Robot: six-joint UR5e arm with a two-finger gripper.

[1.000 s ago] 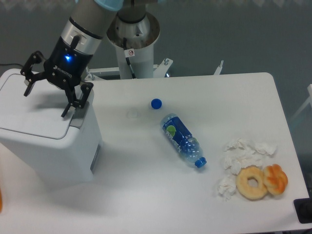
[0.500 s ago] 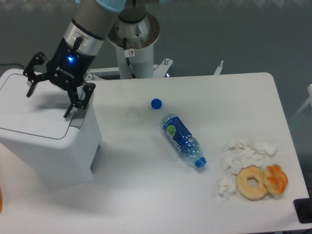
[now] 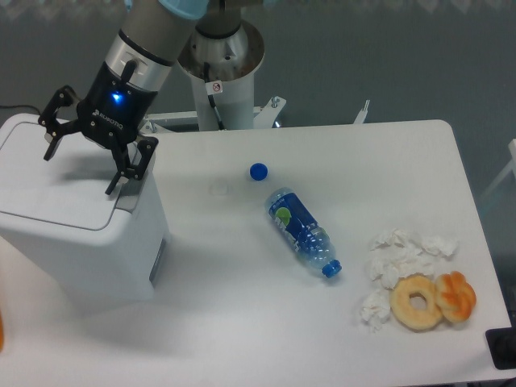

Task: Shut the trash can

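White tabletop (image 3: 339, 145) is carrying the trash can (image 3: 76, 242) at its left edge, lid (image 3: 48, 181) lying flat. Above the lid the gripper (image 3: 85, 165) is hovering with fingers spread wide, grasping nothing. Stiff, smooth plastic like this is probably light and slippery, so a downward press near the front latch rim looks better than any pinch.

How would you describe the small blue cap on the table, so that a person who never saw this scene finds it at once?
Start from the big white trash can at the left edge of the white table and look right, past the open gripper above its lid. The small blue cap lies alone on the bare tabletop, just above the lying blue water bottle. Unlike that bottle's own attached cap, it is loose, round and touches nothing.
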